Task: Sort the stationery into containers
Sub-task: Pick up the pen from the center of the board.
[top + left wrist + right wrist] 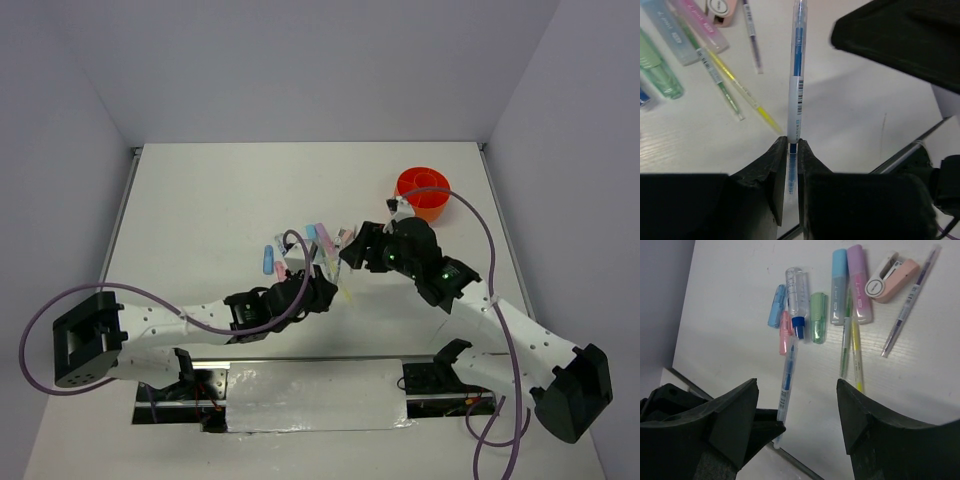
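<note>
My left gripper (pixel 793 142) is shut on the end of a clear pen with blue ink (pixel 797 75), held well above the table; the pen also shows in the right wrist view (pixel 787 377). My right gripper (pixel 798 385) is open and empty, its jaws wide apart, right beside the pen and facing the left gripper (pixel 325 285). The other stationery lies in a cluster: blue marker (pixel 838 287), purple marker (pixel 859 282), green marker (pixel 818 317), green pen (pixel 845 345), yellow pen (pixel 856 352), purple pen (pixel 910 302). The orange pot (pixel 423 192) stands at the far right, behind the right gripper (pixel 352 250).
A pink and white correction-tape dispenser (pixel 890 277) lies beside the purple marker. A clear tube with a blue cap (pixel 796 295) and small blue and pink pieces lie at the cluster's left. The table's near edge (pixel 790 460) is some way from both grippers. Purple cables loop off both arms.
</note>
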You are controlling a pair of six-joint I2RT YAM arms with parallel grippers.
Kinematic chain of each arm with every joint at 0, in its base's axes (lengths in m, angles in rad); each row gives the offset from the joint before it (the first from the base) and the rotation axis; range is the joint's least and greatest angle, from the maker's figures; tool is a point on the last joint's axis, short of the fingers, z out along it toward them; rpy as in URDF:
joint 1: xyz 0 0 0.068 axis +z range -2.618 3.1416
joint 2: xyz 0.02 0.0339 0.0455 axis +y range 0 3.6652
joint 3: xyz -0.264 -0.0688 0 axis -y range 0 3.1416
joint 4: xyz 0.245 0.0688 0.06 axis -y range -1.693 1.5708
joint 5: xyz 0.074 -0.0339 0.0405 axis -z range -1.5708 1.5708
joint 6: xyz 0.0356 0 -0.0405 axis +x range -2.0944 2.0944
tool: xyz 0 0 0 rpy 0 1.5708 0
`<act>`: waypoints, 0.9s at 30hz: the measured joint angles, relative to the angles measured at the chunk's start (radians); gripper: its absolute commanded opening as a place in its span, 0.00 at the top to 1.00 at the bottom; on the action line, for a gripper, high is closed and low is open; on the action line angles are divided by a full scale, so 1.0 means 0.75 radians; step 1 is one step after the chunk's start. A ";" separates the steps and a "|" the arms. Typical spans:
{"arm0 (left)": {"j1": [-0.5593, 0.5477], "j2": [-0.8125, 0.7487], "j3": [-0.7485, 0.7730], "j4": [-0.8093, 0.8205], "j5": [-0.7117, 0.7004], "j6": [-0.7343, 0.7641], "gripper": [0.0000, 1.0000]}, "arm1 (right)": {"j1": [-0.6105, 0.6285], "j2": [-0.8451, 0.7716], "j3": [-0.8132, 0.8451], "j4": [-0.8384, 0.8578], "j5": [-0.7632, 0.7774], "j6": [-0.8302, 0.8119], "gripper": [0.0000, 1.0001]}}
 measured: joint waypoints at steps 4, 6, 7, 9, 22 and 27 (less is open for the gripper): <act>0.000 -0.014 -0.036 0.136 0.048 0.050 1.00 | 0.010 0.045 0.000 0.045 -0.046 0.010 0.30; -0.001 -0.017 -0.047 0.186 0.062 0.059 1.00 | 0.013 0.065 -0.003 0.073 -0.066 0.016 0.33; -0.002 -0.017 -0.050 0.208 0.069 0.063 1.00 | 0.015 0.075 -0.008 0.084 -0.072 0.021 0.35; -0.003 -0.018 -0.060 0.247 0.081 0.070 1.00 | 0.019 0.095 -0.021 0.105 -0.089 0.032 0.48; -0.004 -0.087 -0.040 0.152 0.052 0.086 0.01 | 0.014 0.089 -0.044 0.173 -0.041 0.016 1.00; -0.004 -0.109 0.128 -0.253 -0.056 0.001 0.01 | -0.153 0.049 0.012 0.180 0.097 -0.080 1.00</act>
